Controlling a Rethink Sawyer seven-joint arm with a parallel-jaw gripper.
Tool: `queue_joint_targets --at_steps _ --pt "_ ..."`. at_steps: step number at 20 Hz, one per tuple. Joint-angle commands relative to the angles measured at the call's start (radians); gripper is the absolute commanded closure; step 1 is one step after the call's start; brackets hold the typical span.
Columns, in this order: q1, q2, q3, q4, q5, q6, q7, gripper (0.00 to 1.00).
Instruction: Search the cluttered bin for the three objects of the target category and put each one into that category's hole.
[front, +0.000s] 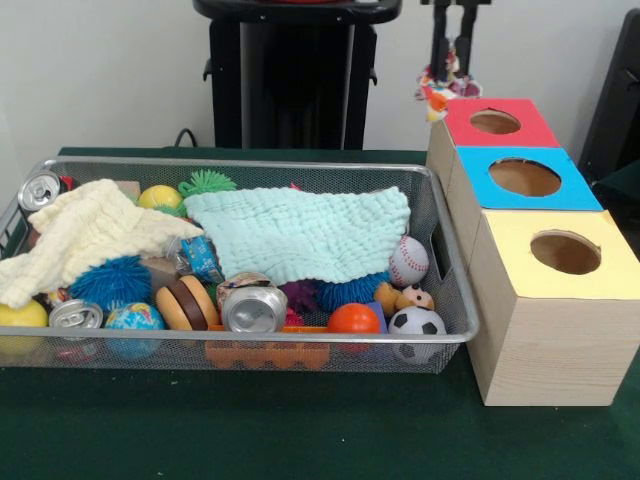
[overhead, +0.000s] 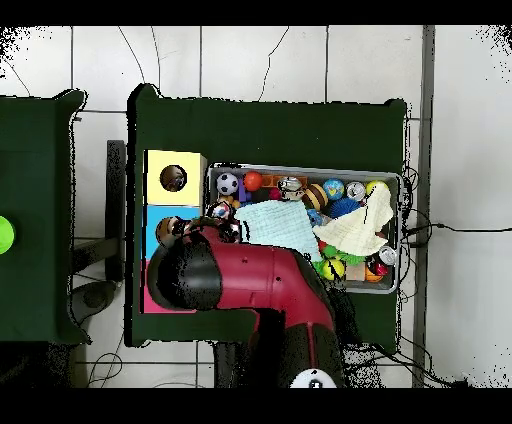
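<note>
Gripper (front: 452, 62) hangs left of red hole (front: 495, 122), clenched on small multicoloured toy (front: 437, 92) — likely headed for drop; bin's right end below.

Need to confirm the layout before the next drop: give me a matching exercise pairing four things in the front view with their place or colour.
Things:
1. baseball
2. soccer ball
3. box nearest the camera
4. box farthest from the camera

Descriptions:
A. red top
B. yellow top
C. in the bin's front right corner
D. beside the right edge of the light green cloth

Pairs: 1-D, 2-C, 3-B, 4-A
</note>
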Motion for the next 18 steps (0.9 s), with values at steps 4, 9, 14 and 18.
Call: queue_joint_targets --at_steps 4,9,14,18 --pt "0.111 0.038 -0.027 0.004 0.060 0.059 0.286 1.00" --pt "0.157 0.119 -0.043 -0.062 0.085 0.025 0.311 1.00" --pt "0.156 0.181 -0.051 -0.117 0.098 0.007 0.276 1.00" --pt "0.138 0.228 -0.044 -0.143 0.096 -0.041 0.241 1.00"
